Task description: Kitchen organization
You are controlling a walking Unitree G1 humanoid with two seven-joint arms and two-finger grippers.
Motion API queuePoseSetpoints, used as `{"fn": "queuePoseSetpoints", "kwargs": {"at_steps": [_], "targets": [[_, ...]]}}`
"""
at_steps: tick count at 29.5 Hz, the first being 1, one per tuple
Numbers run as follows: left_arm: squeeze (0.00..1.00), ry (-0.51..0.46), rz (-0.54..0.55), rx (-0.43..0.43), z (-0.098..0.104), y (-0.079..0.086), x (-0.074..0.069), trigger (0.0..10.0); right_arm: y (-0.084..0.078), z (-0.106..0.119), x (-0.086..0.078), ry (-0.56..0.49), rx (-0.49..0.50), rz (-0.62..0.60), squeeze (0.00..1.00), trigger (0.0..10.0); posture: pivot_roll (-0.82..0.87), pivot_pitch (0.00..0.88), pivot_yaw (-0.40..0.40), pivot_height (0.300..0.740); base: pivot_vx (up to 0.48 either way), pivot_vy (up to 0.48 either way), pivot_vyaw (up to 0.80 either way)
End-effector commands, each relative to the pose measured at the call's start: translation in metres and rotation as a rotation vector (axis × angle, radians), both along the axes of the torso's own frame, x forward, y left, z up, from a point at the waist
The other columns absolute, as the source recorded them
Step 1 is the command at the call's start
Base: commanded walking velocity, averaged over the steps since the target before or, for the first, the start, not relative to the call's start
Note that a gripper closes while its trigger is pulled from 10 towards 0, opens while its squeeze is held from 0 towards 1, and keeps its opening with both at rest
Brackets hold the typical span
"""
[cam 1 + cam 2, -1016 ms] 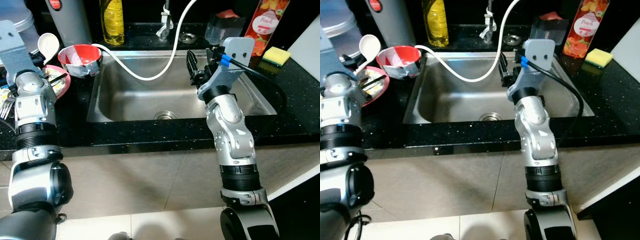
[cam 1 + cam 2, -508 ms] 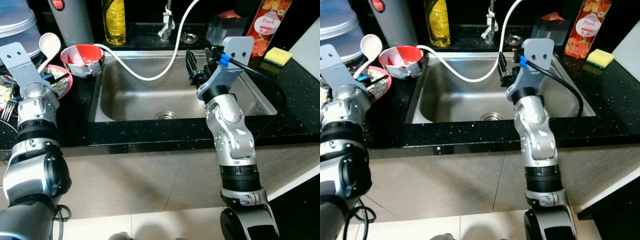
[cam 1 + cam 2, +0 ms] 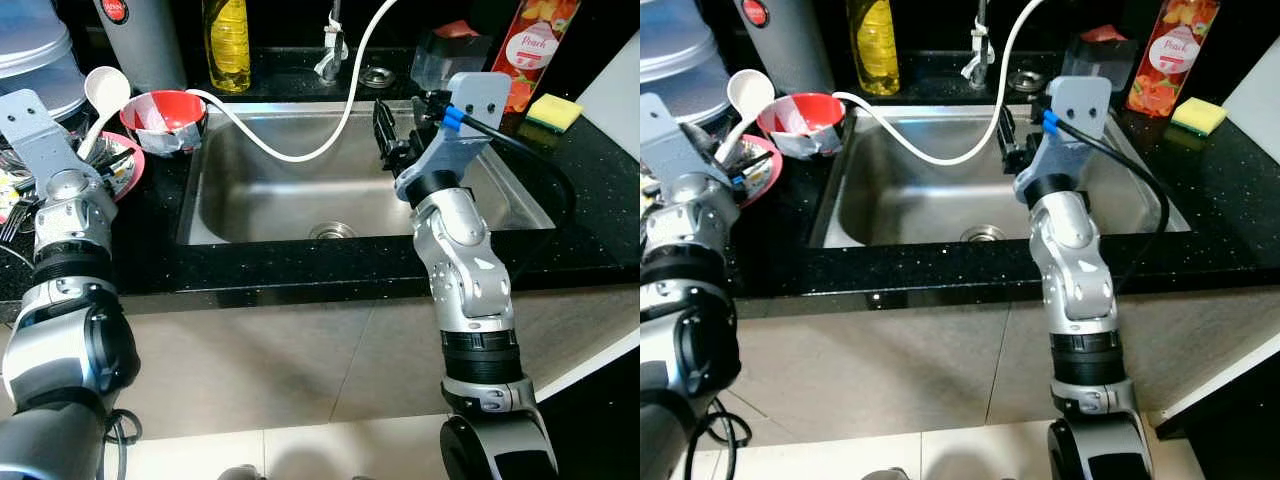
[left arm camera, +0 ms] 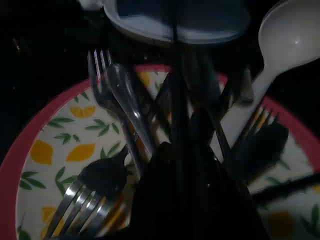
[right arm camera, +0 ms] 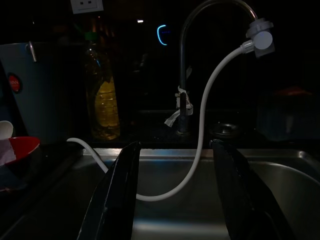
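My right gripper [image 5: 175,200] hangs over the sink [image 3: 250,190], fingers apart. Left gripper [image 4: 185,165] sits over the cutlery plate [image 4: 45,150] at the worktop's left edge; too dark, can't tell its state.

Sink [image 3: 250,190] basin open, white hose [image 3: 300,150] looping across it, cutlery crowding the plate [image 4: 30,150]

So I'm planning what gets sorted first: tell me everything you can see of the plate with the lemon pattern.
The plate is round and glossy, white with a pink-red rim and printed yellow lemons and green leaves. It lies flat on the black counter left of the sink, beside the red bowl. Piled on it are metal forks, a metal spoon and a white plastic spoon leaning across its edge. The left pincer hangs just above the cutlery.
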State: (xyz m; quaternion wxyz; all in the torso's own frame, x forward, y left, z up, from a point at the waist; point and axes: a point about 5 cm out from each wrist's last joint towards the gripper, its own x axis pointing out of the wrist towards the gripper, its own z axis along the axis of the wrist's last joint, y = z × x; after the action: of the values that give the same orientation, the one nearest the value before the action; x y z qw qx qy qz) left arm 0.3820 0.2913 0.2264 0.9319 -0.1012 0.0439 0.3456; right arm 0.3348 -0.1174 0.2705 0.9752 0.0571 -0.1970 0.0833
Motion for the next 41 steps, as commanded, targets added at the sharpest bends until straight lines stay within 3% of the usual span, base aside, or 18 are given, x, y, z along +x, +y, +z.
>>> {"fn": "queuePoseSetpoints", "kwargs": {"at_steps": [1,11,12,13,14,21,22,23,25,27,29,30,31,33,34,37,39,41], "targets": [[0.0,0.081,0.014,-0.035,-0.022,0.003,-0.005,0.0,-0.002,0.001,0.0,0.008,0.014,-0.001,0.0,10.0,0.11,0.023,0.011,0.74,0.0,0.0,0.0],[0.0,0.049,0.092,0.019,-0.016,0.005,-0.009,0.0,-0.002,0.001,0.003,0.014,0.027,0.002,0.0,10.0,0.12,0.012,0.004,0.74,0.0,0.0,0.0],[0.0,0.01,0.08,0.028,-0.011,0.001,-0.007,3.8,-0.001,0.001,0.003,0.014,0.027,0.004,0.0,10.0,0.12,0.008,0.003,0.74,0.0,0.0,0.0],[0.0,0.01,0.08,0.028,-0.011,0.001,-0.007,3.8,-0.001,0.001,0.003,0.014,0.027,0.004,0.0,10.0,0.12,0.008,0.003,0.74,0.0,0.0,0.0],[0.0,-0.04,0.07,0.057,-0.003,-0.004,-0.006,10.0,-0.001,0.001,0.004,0.015,0.028,0.005,0.0,10.0,0.12,0.008,0.003,0.74,0.0,0.0,0.0],[0.0,-0.208,-0.025,0.194,0.032,-0.029,-0.004,10.0,-0.001,0.001,0.004,0.02,0.035,0.007,0.0,10.0,0.12,0.012,0.003,0.74,0.0,0.0,0.0],[0.0,-0.282,-0.127,0.247,0.048,-0.045,-0.001,10.0,-0.001,0.001,0.004,0.021,0.037,0.007,0.0,10.0,0.12,0.013,0.003,0.74,0.0,0.0,0.0],[0.0,-0.282,-0.127,0.247,0.048,-0.045,-0.001,10.0,-0.001,0.001,0.004,0.021,0.037,0.007,0.0,10.0,0.12,0.013,0.003,0.74,0.0,0.0,0.0],[0.0,-0.408,-0.349,0.337,0.076,-0.078,0.0,10.0,-0.001,0.001,0.004,0.022,0.036,0.006,0.0,10.0,0.11,0.013,0.005,0.74,0.0,0.0,0.0],[0.0,-0.451,-0.489,0.379,0.09,-0.098,0.001,10.0,-0.002,0.002,0.004,0.02,0.035,0.002,0.0,10.0,0.11,0.014,0.007,0.74,0.0,0.0,0.0],[0.0,-0.453,-0.555,0.385,0.095,-0.108,0.003,10.0,-0.003,0.002,0.004,0.019,0.034,-0.001,0.0,10.0,0.1,0.013,0.009,0.74,0.0,0.0,0.0],[0.0,-0.439,-0.663,0.387,0.099,-0.125,0.008,10.0,-0.005,0.002,0.005,0.02,0.035,-0.006,0.0,10.0,0.11,0.017,0.01,0.74,0.0,0.0,0.0],[0.0,-0.439,-0.663,0.387,0.099,-0.125,0.008,10.0,-0.005,0.002,0.005,0.02,0.035,-0.006,0.0,10.0,0.11,0.017,0.01,0.74,0.0,0.0,0.0],[0.0,-0.39,-0.843,0.405,0.099,-0.159,0.016,10.0,-0.007,0.002,0.005,0.024,0.041,-0.013,0.0,10.0,0.1,0.02,0.018,0.74,0.0,0.0,0.0],[0.0,-0.39,-0.843,0.405,0.099,-0.159,0.016,10.0,-0.007,0.002,0.005,0.024,0.041,-0.013,0.0,10.0,0.1,0.02,0.018,0.74,0.0,0.0,0.0],[0.0,-0.246,-1.061,0.398,0.072,-0.201,0.024,10.0,-0.006,0.001,0.004,0.025,0.048,-0.019,0.0,10.0,0.08,0.02,0.036,0.74,0.0,0.0,0.0],[0.0,-0.246,-1.061,0.398,0.072,-0.201,0.024,10.0,-0.006,0.001,0.004,0.025,0.048,-0.019,0.0,10.0,0.08,0.02,0.036,0.74,0.0,0.0,0.0],[0.0,-0.139,-1.117,0.314,0.044,-0.207,0.027,10.0,-0.009,0.0,0.002,0.028,0.05,-0.033,0.0,10.0,0.06,0.027,0.046,0.74,0.0,0.0,0.0]]}}
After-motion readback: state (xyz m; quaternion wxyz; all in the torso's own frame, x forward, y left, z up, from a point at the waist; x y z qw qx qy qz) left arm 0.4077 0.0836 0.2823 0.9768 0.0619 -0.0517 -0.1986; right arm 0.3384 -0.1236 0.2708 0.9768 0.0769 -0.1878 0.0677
